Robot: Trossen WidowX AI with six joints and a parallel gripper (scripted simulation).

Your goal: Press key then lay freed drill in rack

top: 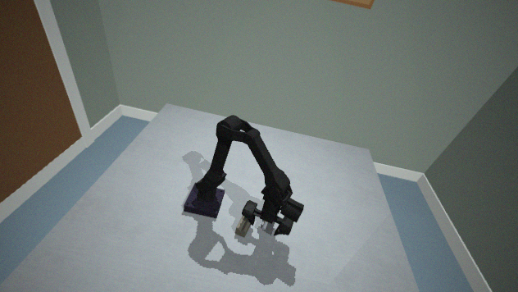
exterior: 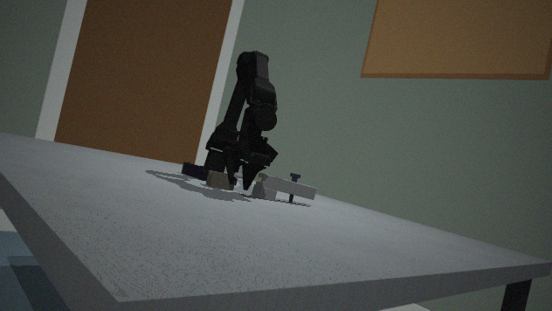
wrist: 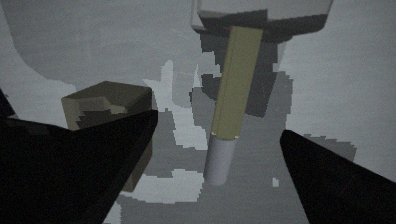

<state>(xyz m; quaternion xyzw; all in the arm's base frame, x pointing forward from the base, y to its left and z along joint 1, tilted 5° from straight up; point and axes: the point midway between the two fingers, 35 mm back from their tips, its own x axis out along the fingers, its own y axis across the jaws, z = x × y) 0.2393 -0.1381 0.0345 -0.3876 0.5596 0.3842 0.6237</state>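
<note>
The drill [wrist: 234,85] is an olive rod with a grey round end. In the wrist view it sticks out of a grey holder block [wrist: 260,15] [exterior: 297,189] at the top. My gripper [wrist: 218,125] [exterior: 239,178] [top: 274,228] is open, low over the table, with one black finger on each side of the drill's free end and not touching it. A small dark key [exterior: 294,176] stands up on the holder block. The tan rack block [wrist: 107,100] [exterior: 218,180] [top: 243,226] sits just left of my left finger. In the top view the arm hides most of the drill.
The arm's dark base plate [top: 203,203] [exterior: 192,169] stands behind the rack on a grey table [top: 123,230] [exterior: 218,245]. The table's near edge [exterior: 306,290] runs across the exterior view. Walls and a blue floor surround it.
</note>
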